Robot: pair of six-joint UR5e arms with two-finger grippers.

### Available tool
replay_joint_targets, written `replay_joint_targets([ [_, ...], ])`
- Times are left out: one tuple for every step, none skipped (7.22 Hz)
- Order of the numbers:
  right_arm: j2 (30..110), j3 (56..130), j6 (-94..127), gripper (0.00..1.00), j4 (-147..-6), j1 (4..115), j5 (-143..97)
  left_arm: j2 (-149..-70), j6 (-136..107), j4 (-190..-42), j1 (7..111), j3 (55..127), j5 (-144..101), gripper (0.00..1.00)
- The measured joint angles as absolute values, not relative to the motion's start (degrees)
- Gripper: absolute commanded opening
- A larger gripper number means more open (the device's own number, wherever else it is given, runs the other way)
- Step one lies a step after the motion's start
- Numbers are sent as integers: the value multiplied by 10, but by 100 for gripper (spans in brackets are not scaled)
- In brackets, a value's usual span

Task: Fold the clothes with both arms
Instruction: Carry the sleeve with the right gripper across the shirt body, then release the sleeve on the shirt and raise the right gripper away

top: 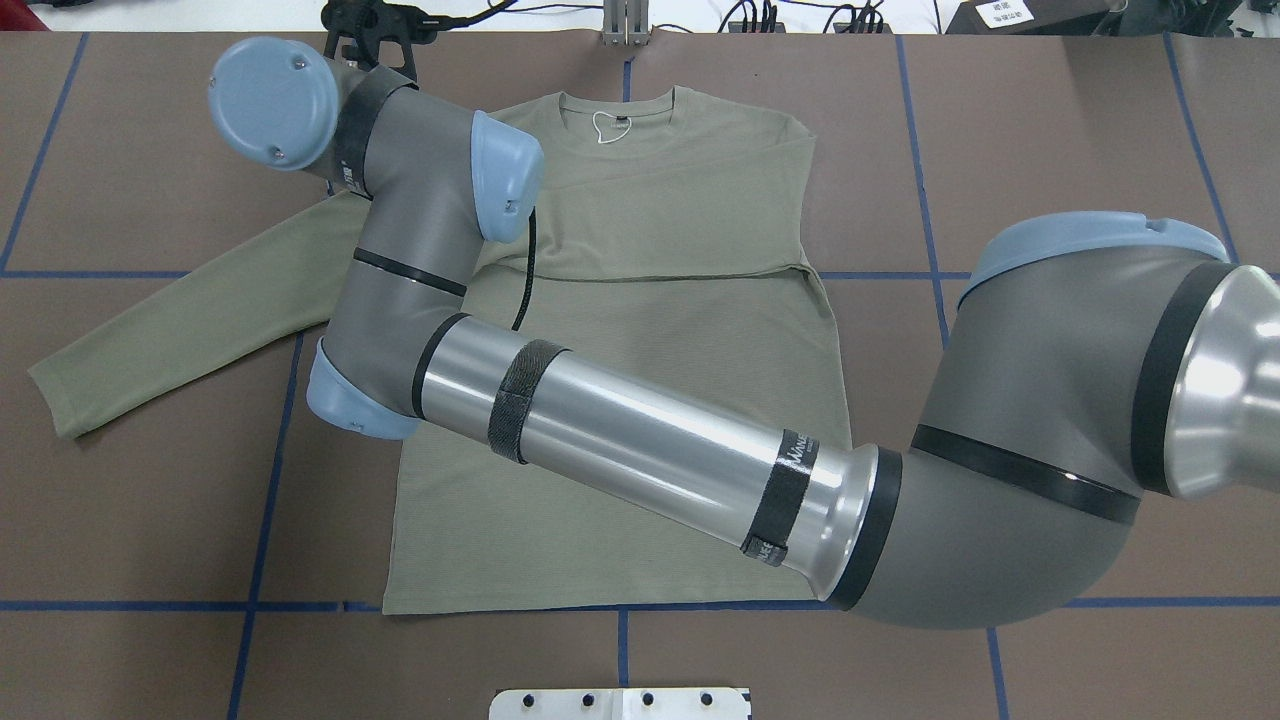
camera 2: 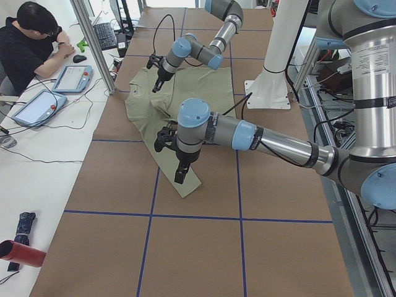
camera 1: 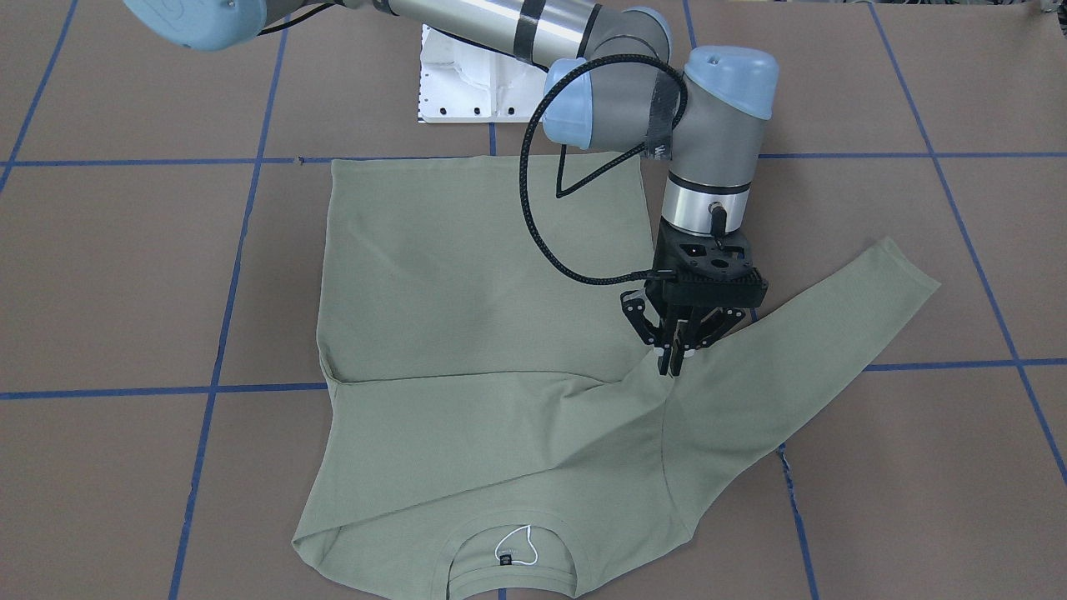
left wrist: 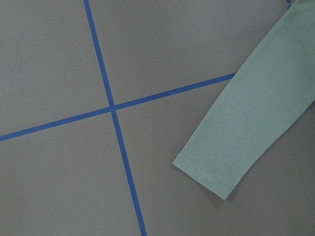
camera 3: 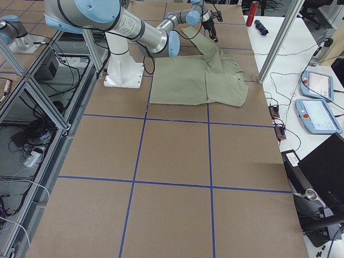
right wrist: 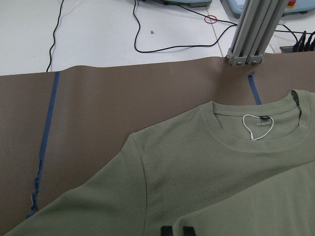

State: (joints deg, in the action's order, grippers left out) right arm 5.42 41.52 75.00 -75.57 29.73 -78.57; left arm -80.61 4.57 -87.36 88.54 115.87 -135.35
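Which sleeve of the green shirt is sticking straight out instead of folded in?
The sleeve on the robot's left, lying out across the brown table. The other sleeve is folded over the chest.

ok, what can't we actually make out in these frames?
Left tool: seen only in the exterior left view, small; open or shut unclear.
Right tool: in the overhead view, hidden under the right arm.
Shirt: cut off at the neck by the front-facing view's bottom edge; in the overhead view the right arm covers its armpit by the spread sleeve.
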Motion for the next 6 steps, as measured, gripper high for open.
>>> replay_joint_targets([
  [49,410,750,99,-750,298,-787,-807,45,-874,885,1159,-1354,100],
  [43,409,749,100,-749,300,-794,-809,43,-873,885,1159,-1354,100],
  [40,410,744,100,-751,307,-819,-822,39,-874,884,1157,-1353,100],
  [40,420,733,100,-778,322,-865,-846,30,-877,883,1147,-1353,100],
  [48,459,703,100,-852,353,-935,-867,17,-890,882,1133,-1352,100],
  [79,523,655,100,-923,388,-1001,-875,9,-923,880,1121,-1353,100],
])
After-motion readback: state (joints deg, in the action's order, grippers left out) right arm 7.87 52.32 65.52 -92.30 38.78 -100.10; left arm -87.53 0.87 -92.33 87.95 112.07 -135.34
